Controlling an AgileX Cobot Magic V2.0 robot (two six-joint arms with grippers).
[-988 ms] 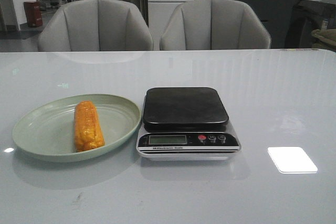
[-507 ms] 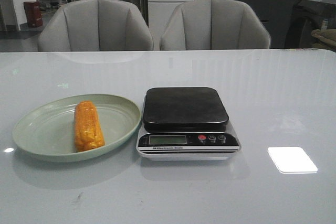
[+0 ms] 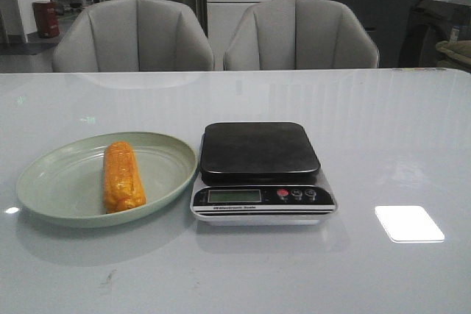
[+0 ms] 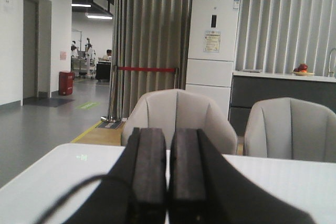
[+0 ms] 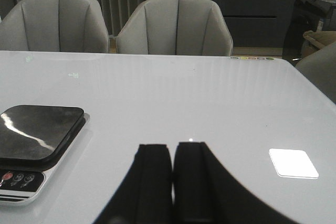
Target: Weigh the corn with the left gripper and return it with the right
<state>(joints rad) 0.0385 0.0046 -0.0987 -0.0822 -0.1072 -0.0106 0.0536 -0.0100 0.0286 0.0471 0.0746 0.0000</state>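
Corn (image 3: pixel 123 177) lay in plate (image 3: pixel 59 182) on desk (image 3: pixel 383 152), long axis running near-to-far, just left of scale (image 3: pixel 261 170). Left pincer (image 4: pixel 168 177) slightly open, empty, corn unseen from it. Right pincer (image 5: pixel 172 182) partly open, empty, scale ahead toward left.

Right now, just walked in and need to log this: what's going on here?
Nothing is being handled yet. The corn lies on a pale green plate, beside an empty kitchen scale. The left gripper and right gripper are both partly open and hold nothing, so weighing hasn't started.
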